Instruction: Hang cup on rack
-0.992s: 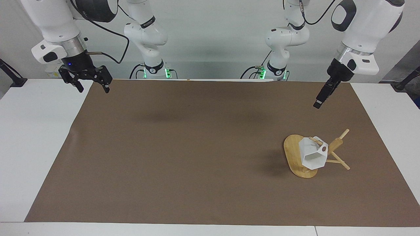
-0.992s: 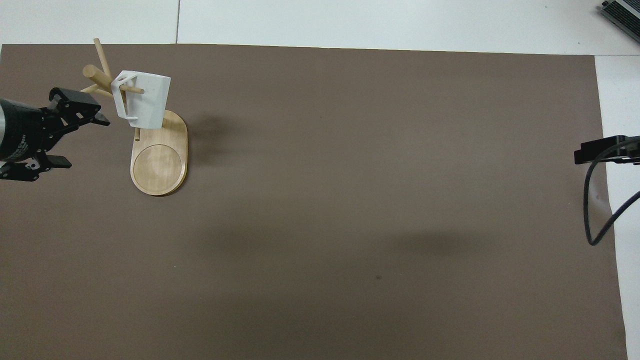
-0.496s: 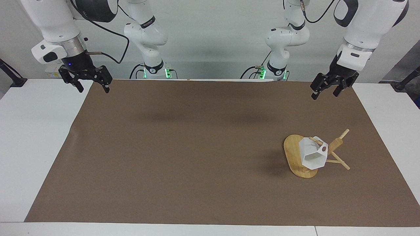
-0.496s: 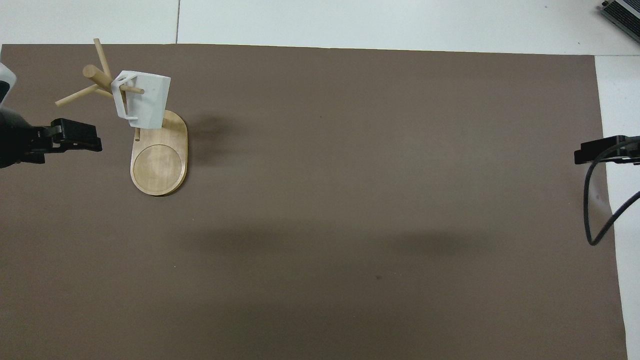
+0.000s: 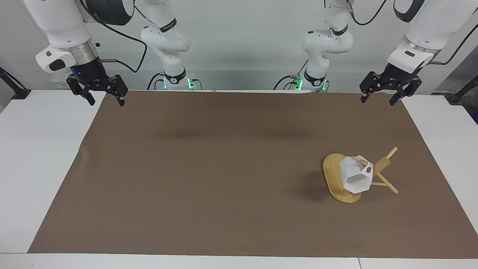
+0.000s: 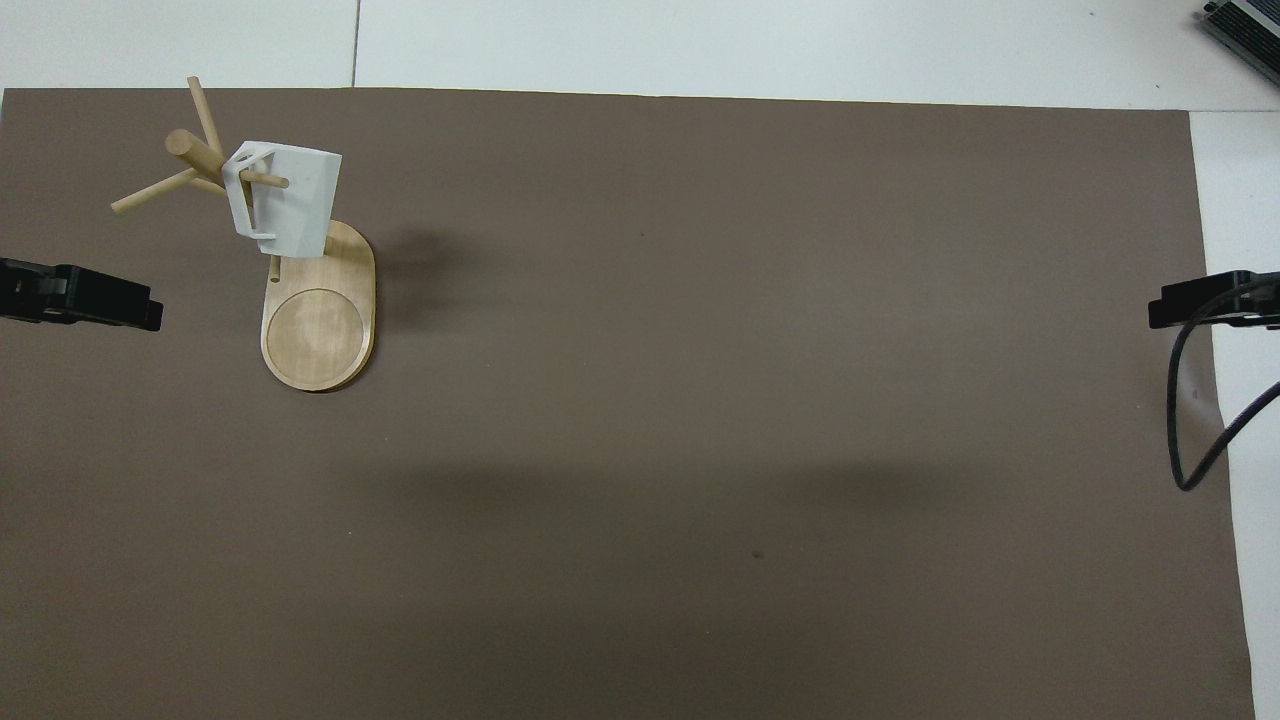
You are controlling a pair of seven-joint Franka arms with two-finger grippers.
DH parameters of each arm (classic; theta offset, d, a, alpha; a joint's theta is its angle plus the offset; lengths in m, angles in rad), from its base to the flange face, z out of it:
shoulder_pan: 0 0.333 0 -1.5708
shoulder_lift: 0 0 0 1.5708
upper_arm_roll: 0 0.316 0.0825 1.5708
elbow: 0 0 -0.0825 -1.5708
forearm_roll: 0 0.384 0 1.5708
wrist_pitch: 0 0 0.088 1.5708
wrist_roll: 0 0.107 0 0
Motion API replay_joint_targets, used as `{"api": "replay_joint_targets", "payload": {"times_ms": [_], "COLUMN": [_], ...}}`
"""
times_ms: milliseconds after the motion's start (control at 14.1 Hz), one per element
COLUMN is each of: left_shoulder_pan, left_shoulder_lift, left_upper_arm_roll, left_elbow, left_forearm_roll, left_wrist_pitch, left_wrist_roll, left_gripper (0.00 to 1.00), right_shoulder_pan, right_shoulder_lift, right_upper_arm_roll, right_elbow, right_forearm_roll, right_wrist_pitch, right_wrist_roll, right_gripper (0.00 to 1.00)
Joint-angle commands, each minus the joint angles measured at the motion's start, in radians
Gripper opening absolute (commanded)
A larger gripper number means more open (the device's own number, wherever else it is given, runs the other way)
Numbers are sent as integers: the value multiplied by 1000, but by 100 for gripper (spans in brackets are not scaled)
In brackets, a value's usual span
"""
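Note:
The white faceted cup (image 5: 356, 178) hangs by its pierced handle on a peg of the bamboo rack (image 5: 333, 175), toward the left arm's end of the mat. In the overhead view the peg passes through the handle of the cup (image 6: 292, 205), above the rack's oval base (image 6: 318, 335). My left gripper (image 5: 377, 101) is open and empty, raised over the mat's edge at the left arm's end, near the rack. It shows at the overhead view's edge (image 6: 140, 308). My right gripper (image 5: 106, 102) is open and empty, and waits over the mat's corner at the right arm's end (image 6: 1165, 305).
A brown mat (image 5: 224, 168) covers most of the white table (image 5: 37, 157). A black cable (image 6: 1185, 420) hangs from the right arm over the mat's edge.
My left gripper has drawn back from the rack toward the robots, risen and turned so both fingers show spread. The cup stays on its peg. The right arm has not moved.

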Motion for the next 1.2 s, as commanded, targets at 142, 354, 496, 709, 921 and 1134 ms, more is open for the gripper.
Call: {"api": "replay_joint_targets", "payload": {"times_ms": [142,354,496,709,921,1134], "left_shoulder_pan": [-26,-31,-31,-20,-17,-17], "left_shoulder_lift": [32,16,10,9,4,4], "left_upper_arm_roll": [5,5,6,8,8,10], "left_elbow": [75,67,61,59,59,56], "left_forearm_roll": [24,24,29,46,50,52], "left_wrist_pitch": [-63,-98,-100,-124,-123,-126], "left_wrist_roll": [54,44,44,44,43,44], "left_gripper": [100,100,100,100,100,100], "right_shoulder_pan": [-7,-5,-7,-5,-5,-7], "right_shoulder_lift": [-17,-17,-17,-17,-17,-17], "right_upper_arm_roll": [3,1,3,3,3,3], "right_elbow": [-9,-9,-9,-9,-9,-9], "right_forearm_roll": [2,2,2,2,2,2], "right_wrist_pitch": [-13,-13,-13,-13,-13,-13], "right_wrist_roll": [-12,-12,-12,-12,-12,-12], "right_gripper": [100,100,100,100,100,100]}}
